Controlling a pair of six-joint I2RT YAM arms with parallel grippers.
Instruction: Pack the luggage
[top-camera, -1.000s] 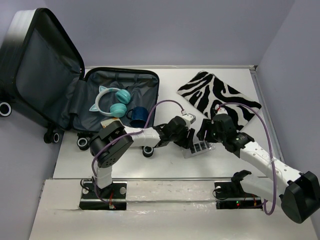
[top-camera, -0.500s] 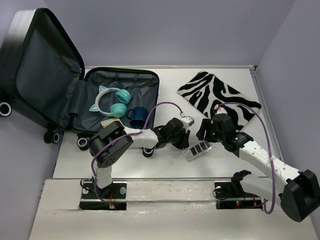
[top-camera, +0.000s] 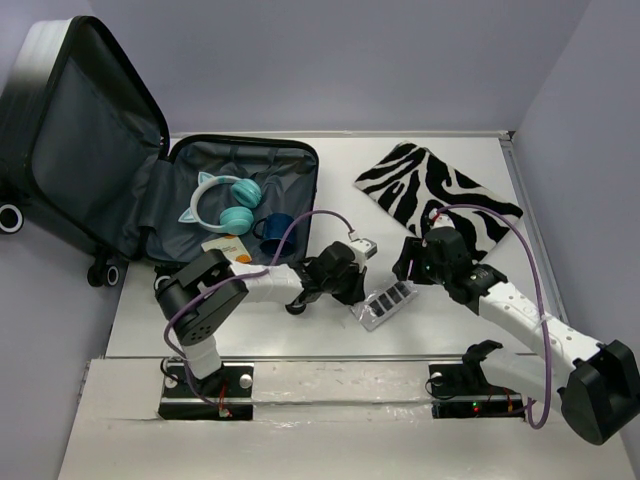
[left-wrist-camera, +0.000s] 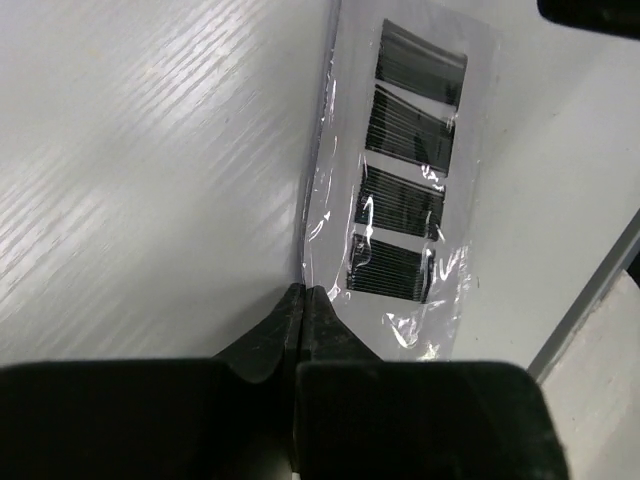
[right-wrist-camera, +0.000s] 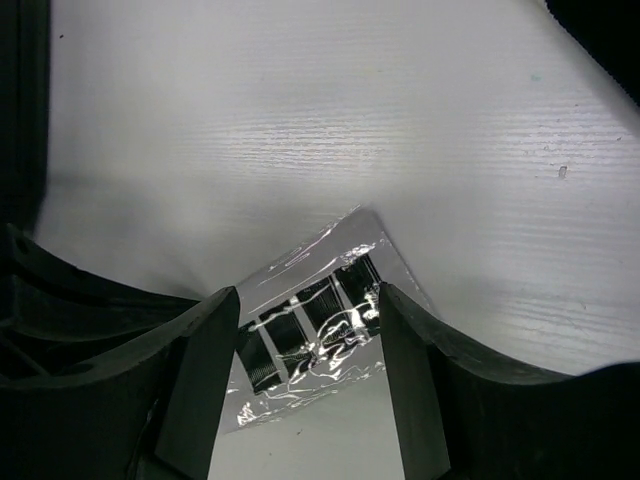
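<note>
We can read no words, numbers or brand marks anywhere in these views. The clear plastic packet of black hairpins (left-wrist-camera: 410, 200), lying on the table between the two arms, shows only glare on its film and no print we can make out. At the near edge of the open black suitcase with dark grey lining (top-camera: 290, 175), on the left, lies a small tan card with an orange patch (top-camera: 222, 245). Anything on it is too small for us to read.
</note>
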